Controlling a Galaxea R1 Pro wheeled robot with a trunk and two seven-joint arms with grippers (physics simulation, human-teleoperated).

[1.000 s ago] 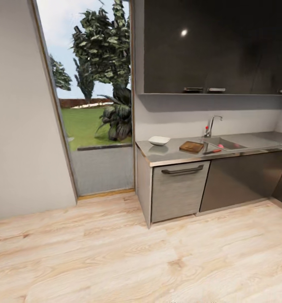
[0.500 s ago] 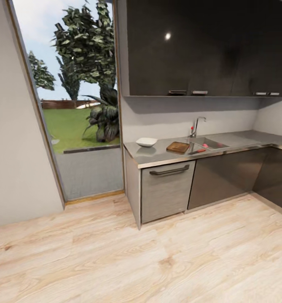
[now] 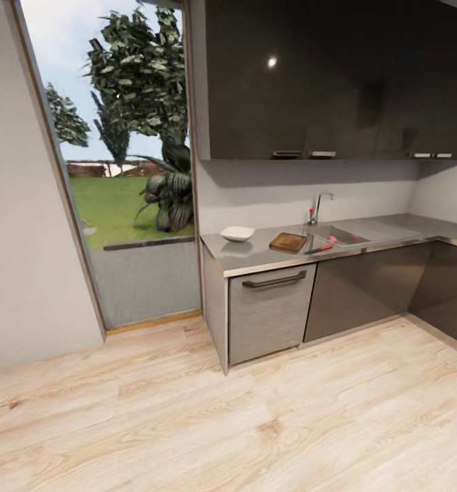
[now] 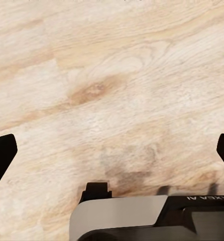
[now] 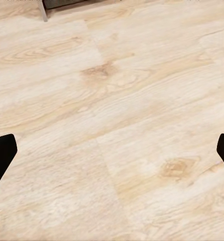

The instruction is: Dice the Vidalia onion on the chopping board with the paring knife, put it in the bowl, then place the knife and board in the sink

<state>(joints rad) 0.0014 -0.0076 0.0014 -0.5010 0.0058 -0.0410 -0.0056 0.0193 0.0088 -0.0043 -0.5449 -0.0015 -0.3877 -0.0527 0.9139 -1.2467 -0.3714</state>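
Note:
The kitchen counter stands across the room in the head view. On the grey countertop (image 3: 255, 257) sit a white bowl (image 3: 237, 233) and, to its right, the dark brown chopping board (image 3: 287, 241). The red-handled paring knife (image 3: 322, 248) lies between the board and the sink (image 3: 348, 237). A small pinkish lump, probably the onion (image 3: 332, 238), rests at the sink's near-left corner. My left gripper (image 4: 112, 153) is open above the wooden floor. My right gripper (image 5: 112, 153) is likewise open over bare floor.
Pale wood floor (image 3: 255, 424) stretches between me and the counter. A tall window (image 3: 119, 171) onto a garden is left of the counter. Dark upper cabinets (image 3: 310, 75) hang above, and the chrome tap (image 3: 317, 205) stands behind the sink. The counter turns a corner at far right.
The whole head view has swung to the right, so the counter sits further left in the picture and its right corner shows. The things on the counter have not moved.

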